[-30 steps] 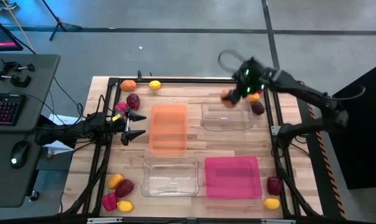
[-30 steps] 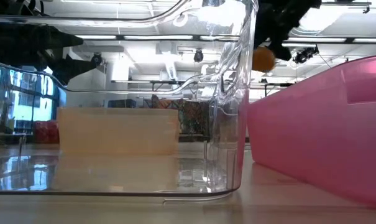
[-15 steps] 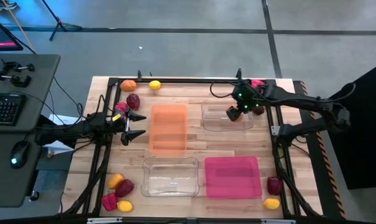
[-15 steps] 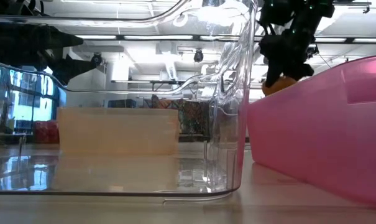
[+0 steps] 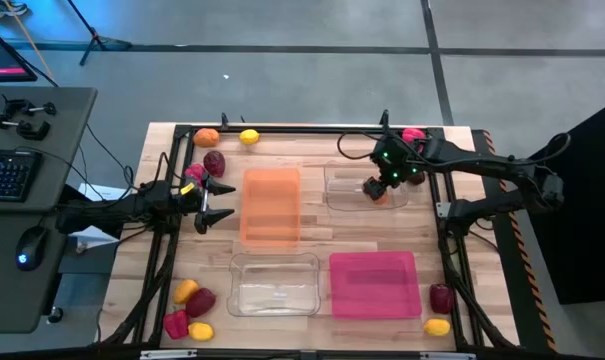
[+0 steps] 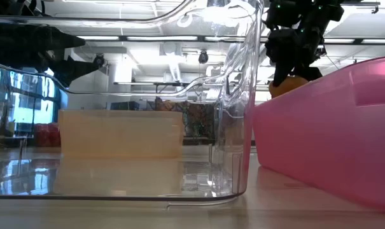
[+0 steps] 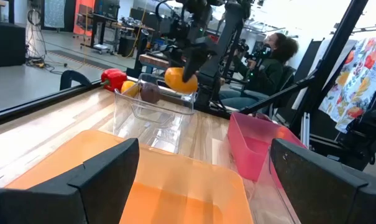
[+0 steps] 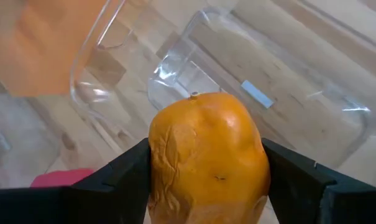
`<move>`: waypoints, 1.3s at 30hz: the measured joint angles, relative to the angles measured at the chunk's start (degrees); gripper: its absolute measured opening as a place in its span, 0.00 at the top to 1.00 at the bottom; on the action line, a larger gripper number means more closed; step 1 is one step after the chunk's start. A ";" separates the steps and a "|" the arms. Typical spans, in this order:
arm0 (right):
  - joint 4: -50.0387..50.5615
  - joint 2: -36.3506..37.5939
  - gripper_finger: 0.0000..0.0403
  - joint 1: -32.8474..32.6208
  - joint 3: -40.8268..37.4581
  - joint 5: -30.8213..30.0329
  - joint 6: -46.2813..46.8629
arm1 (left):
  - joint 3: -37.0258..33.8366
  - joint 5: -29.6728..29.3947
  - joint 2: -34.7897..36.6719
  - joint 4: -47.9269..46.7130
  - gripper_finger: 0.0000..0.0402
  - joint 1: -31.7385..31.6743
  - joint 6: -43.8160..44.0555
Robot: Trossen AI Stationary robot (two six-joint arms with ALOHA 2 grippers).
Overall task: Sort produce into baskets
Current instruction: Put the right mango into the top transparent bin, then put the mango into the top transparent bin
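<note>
My right gripper point(image 5: 376, 190) is shut on an orange round fruit point(image 8: 206, 155) above the far clear tray point(image 5: 365, 187). The fruit also shows in the left wrist view point(image 7: 180, 79) and the low view point(image 6: 293, 84). My left gripper point(image 5: 227, 201) is open and empty beside the left side of the orange tray point(image 5: 271, 205). The near clear tray point(image 5: 274, 283) and the pink tray point(image 5: 374, 284) lie near the front edge. Loose produce lies on the table at its corners. My right gripper pinches the orange fruit by two opposite sides point(image 8: 160, 155) between its two fingers point(image 8: 122, 174), which come from above and point down. The fruit hangs clear above the clear tray point(image 7: 153, 106), below the fingers.
An orange point(image 5: 207, 138), a lemon point(image 5: 249, 137), a maroon fruit point(image 5: 214, 162) and a red pepper point(image 5: 194, 172) lie at the far left. Several pieces point(image 5: 192, 308) lie at the near left. A maroon fruit point(image 5: 441, 297) and a lemon point(image 5: 437, 326) lie at the near right; a pink pepper point(image 5: 413, 134) lies at the far right.
My right gripper has gone down and a little toward the table's near edge with the orange fruit, from higher above the far edge of the far clear tray to just above the tray. It stays shut on the fruit.
</note>
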State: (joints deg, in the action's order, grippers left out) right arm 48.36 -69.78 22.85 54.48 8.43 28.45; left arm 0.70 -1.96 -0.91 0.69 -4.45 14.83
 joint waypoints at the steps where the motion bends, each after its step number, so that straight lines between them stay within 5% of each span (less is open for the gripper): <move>1: -0.04 0.00 0.36 -0.12 0.00 -0.27 0.00 | -0.01 0.00 0.00 0.02 0.13 0.00 0.00; 12: -4.99 0.00 0.02 1.07 0.31 -3.96 3.92 | 0.00 0.01 0.00 0.02 0.13 0.00 0.01; 18: -9.51 0.00 0.05 3.22 4.06 -1.83 8.85 | 0.01 0.00 0.00 0.02 0.13 -0.01 0.02; 27: -28.50 0.00 0.05 1.87 7.15 -16.43 9.19 | 0.01 0.00 0.00 0.02 0.13 0.00 -0.24; 31: -30.78 0.00 0.05 1.37 7.15 -15.76 10.29 | -0.02 -0.52 0.00 2.74 0.13 -0.02 1.02; 35: -30.97 0.00 0.05 1.36 7.15 -13.09 11.82 | -0.03 -5.32 -0.02 18.86 0.13 -0.02 5.57; 39: -30.98 0.00 0.05 1.37 7.15 -13.07 11.72 | 2.84 -19.80 -2.17 31.19 0.13 -2.08 8.25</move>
State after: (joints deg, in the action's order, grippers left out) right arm 17.38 -69.78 24.22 61.63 -4.64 40.16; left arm 3.54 -21.75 -3.08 31.88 -6.53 23.08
